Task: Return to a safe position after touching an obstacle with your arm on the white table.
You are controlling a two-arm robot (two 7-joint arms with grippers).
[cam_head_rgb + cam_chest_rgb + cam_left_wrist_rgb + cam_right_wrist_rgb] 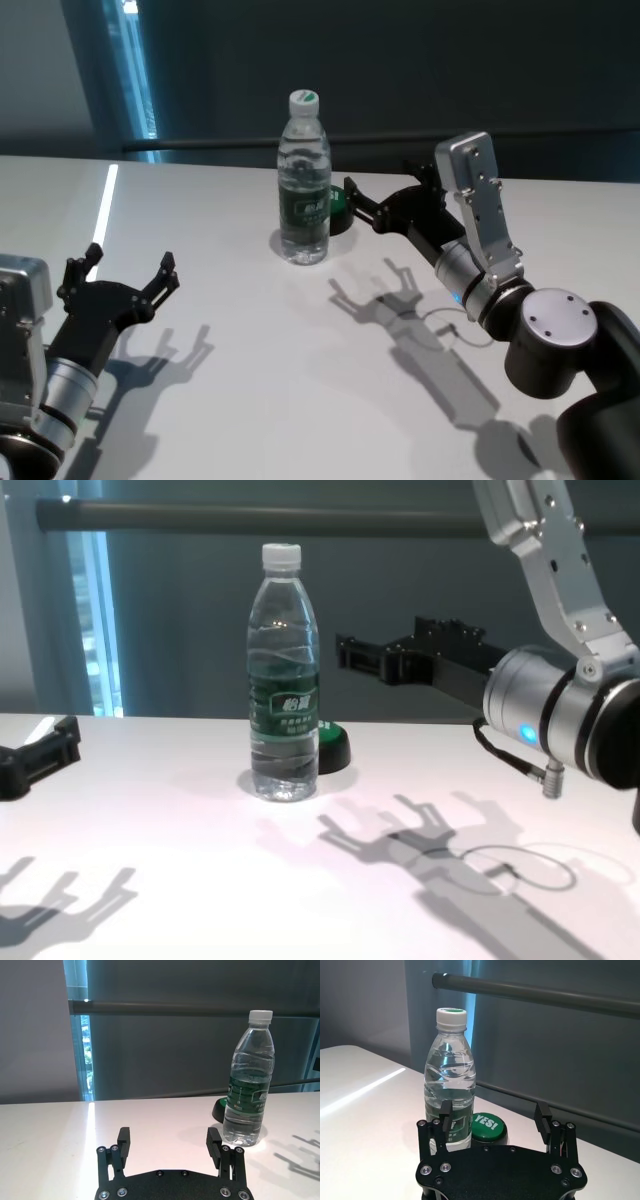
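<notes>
Bottle [304, 180] upright on the white table [250, 400], a green button [489, 1126] just behind it. Right gripper [385, 195] hangs above the tabletop beside both, jaws spread (gripping nothing). Left gripper [118, 275] rests low, well apart, its 2 fingers [123, 1139] also splayed.

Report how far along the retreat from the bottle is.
Done: nothing confirmed; the water bottle stands upright on the white table. In hand: the open right gripper hovers beside it, near the green button. Left: withdrawing that arm. The left gripper idles, open.
</notes>
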